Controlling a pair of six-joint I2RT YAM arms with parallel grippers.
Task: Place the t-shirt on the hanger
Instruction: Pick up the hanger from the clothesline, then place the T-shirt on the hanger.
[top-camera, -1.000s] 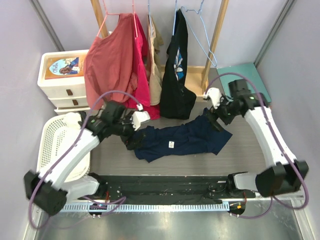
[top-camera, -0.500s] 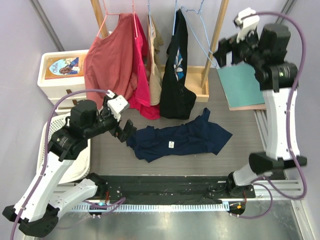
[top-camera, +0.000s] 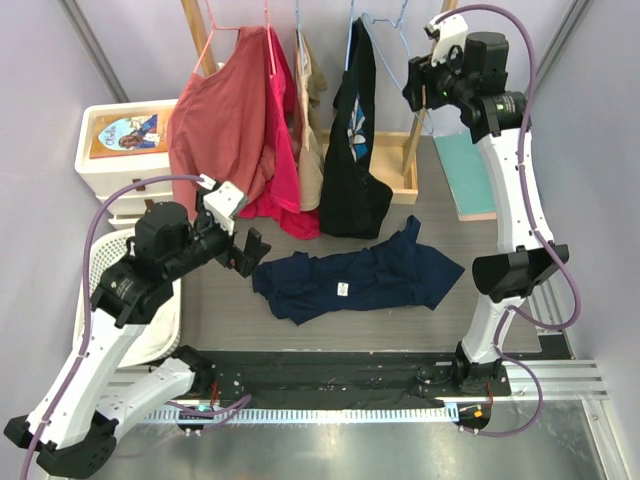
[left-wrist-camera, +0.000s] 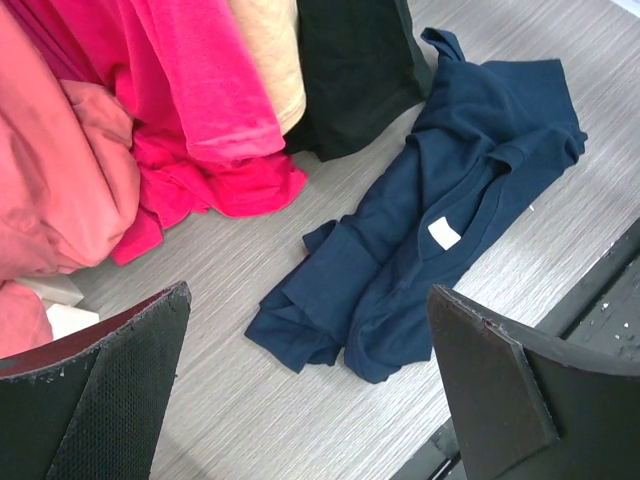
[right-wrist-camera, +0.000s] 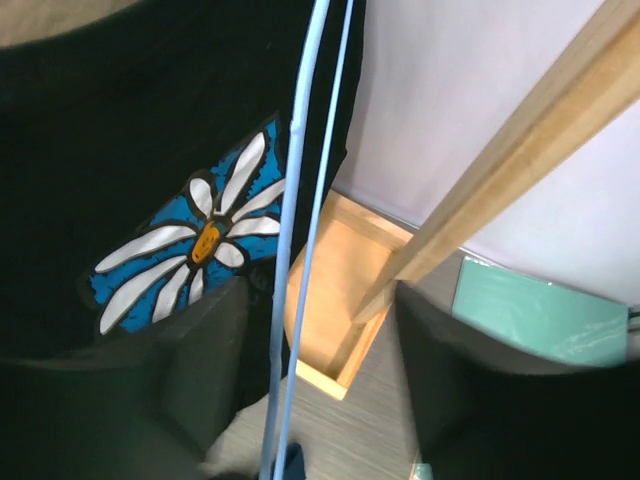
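A: How is the left end effector (left-wrist-camera: 320, 400) standing?
B: Its jaws are gaping wide and gripping nothing; it is hovering above the table (left-wrist-camera: 230, 330); the navy t-shirt (left-wrist-camera: 440, 220) is lying crumpled on that table just ahead of it, white tag (left-wrist-camera: 441, 233) facing up; pink shirts (left-wrist-camera: 200, 110) are hanging off to one side.
A: And the right end effector (right-wrist-camera: 325, 400)?
B: It is reaching up at the rack, jaws standing apart; the light-blue hanger (right-wrist-camera: 300, 200) is passing between them, closer to one finger, though contact cannot be told; a black shirt with a daisy print (right-wrist-camera: 190, 240) is hanging just behind the wires; a wooden post (right-wrist-camera: 500, 170) is slanting alongside.
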